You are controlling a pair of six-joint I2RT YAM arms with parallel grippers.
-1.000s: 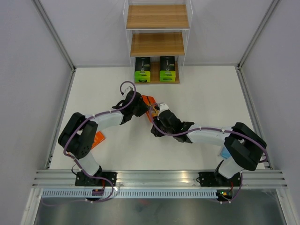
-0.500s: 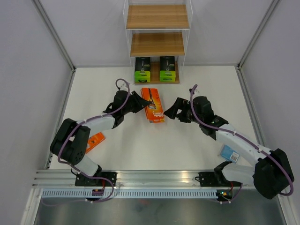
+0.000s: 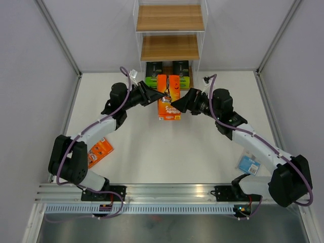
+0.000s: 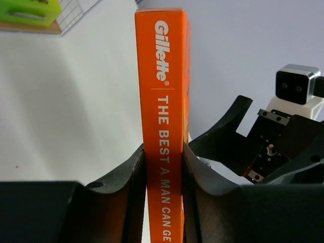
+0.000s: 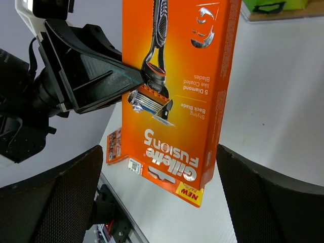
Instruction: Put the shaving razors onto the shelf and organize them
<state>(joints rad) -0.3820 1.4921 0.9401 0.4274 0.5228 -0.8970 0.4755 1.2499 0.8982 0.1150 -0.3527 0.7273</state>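
An orange razor pack hangs in front of the shelf, above the table, with my left gripper shut on its left edge. In the left wrist view both fingers press the pack's broad faces at the left gripper. My right gripper stands wide open just right of the pack, and in its own view the right gripper faces the pack's front without touching it. Two green-and-black packs stand on the bottom board. A second orange pack and a light blue pack lie on the table.
The shelf's two upper wooden boards are bare. White walls close in the table on the left, right and back. The arm bases sit on the metal rail at the near edge.
My right gripper opened and let go of the orange pack. The left gripper carried the pack from mid-table up to the shelf front, and the right arm followed alongside.
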